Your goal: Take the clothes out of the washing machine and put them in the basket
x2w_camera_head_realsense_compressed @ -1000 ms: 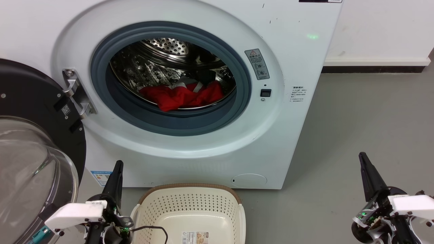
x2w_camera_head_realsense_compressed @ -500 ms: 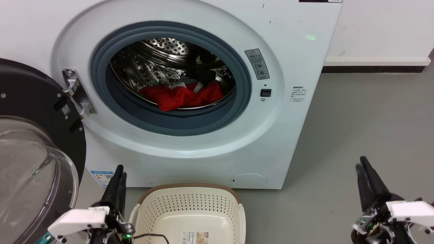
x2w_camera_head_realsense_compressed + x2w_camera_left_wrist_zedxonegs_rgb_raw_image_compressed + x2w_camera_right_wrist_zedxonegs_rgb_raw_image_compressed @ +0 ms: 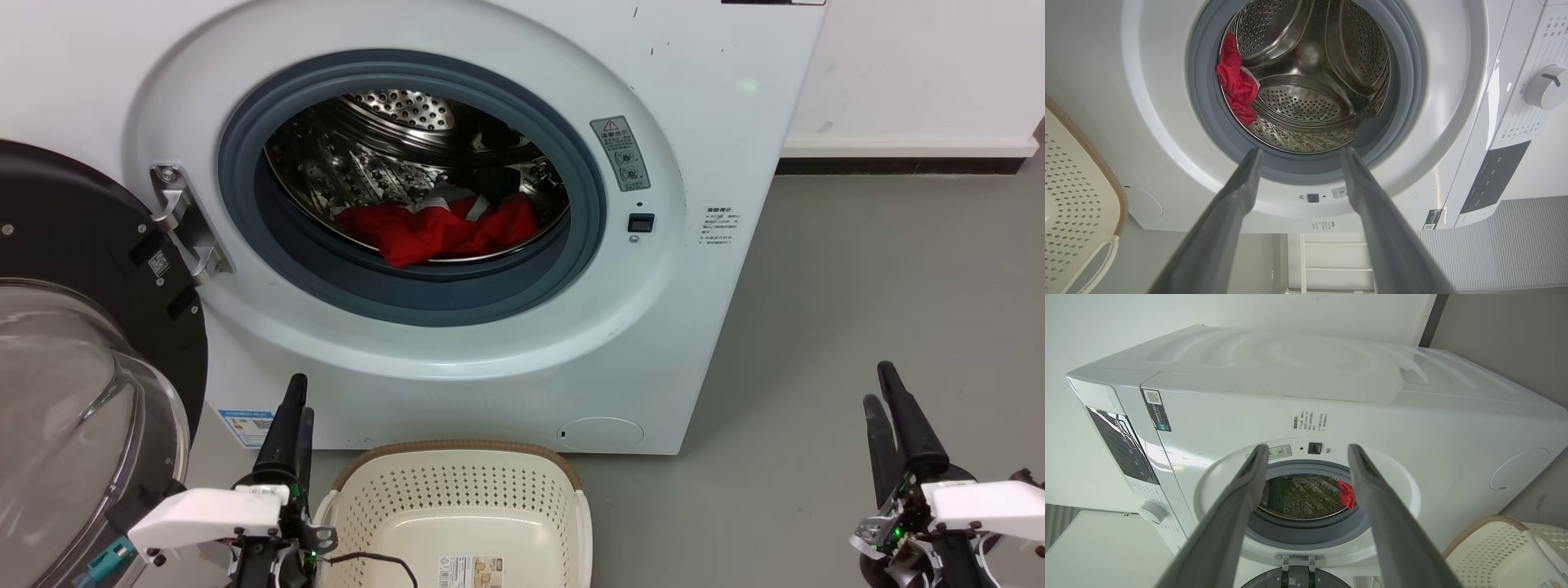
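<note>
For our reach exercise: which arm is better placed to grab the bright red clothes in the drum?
Likely left: the left gripper sits before the white washing machine, facing the bright red clothes; the right gripper stands off its side.

Grey floor (image 3: 857,286): white washing machine (image 3: 506,384) stands on it, cream basket (image 3: 465,447) just in front.

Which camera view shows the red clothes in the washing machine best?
The head view: the red clothes lie spread across the drum bottom, seen through the open porthole. The left wrist view shows a narrow red strip at the drum's edge; the right wrist view, a small red patch.
</note>
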Available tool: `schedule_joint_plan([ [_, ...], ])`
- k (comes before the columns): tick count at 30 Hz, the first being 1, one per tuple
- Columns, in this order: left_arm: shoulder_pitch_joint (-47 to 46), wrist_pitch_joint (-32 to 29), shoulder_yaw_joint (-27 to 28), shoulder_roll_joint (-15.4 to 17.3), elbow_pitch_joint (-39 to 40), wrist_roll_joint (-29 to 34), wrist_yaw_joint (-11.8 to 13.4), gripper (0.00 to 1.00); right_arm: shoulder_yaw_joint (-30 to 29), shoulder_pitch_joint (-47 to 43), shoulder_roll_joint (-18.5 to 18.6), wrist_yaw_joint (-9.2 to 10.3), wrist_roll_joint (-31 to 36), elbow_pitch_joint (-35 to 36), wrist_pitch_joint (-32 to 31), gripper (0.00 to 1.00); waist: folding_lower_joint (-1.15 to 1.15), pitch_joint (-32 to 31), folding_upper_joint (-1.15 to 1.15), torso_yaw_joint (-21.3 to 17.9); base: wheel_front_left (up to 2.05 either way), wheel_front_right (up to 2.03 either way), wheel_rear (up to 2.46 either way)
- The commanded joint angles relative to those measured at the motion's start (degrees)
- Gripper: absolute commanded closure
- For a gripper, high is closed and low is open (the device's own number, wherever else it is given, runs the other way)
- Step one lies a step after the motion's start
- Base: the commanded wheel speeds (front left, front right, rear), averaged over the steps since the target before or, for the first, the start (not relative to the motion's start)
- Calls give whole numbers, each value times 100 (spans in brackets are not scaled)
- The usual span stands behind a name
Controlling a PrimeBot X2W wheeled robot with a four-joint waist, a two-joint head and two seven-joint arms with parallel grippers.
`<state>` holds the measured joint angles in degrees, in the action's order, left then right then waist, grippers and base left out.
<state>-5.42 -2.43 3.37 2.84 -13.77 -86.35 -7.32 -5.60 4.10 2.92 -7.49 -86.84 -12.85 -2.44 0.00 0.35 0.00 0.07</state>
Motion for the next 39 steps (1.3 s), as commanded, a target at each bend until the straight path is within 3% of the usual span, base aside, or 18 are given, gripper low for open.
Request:
schedule_joint_plan([
  [1, -203, 56, -32, 37, 144, 193, -9, 0, 22, 46, 5, 0, 194, 168, 60, 0, 0, 0, 0, 2, 0, 0, 0],
  [3, -218, 105, -42, 37, 195, 431, -9, 0, 48, 34, 5, 0, 480, 252, 111, 0, 0, 2, 0, 4, 0, 0, 0],
  [4, -237, 180, -62, 36, 273, 820, -10, 0, 90, 13, 4, 0, 934, 375, 183, 0, 0, 6, 0, 6, 0, 0, 0],
  [25, -316, 656, -277, 59, 423, 3311, -14, 0, 166, -171, 3, 0, 3792, 843, 662, 0, 0, -4, 0, 46, 0, 0, 0],
  [39, -335, 929, -392, 58, 276, 4644, -17, 0, 198, -304, 2, 0, 5241, 889, 929, 0, 0, -31, 0, 55, 0, 0, 0],
])
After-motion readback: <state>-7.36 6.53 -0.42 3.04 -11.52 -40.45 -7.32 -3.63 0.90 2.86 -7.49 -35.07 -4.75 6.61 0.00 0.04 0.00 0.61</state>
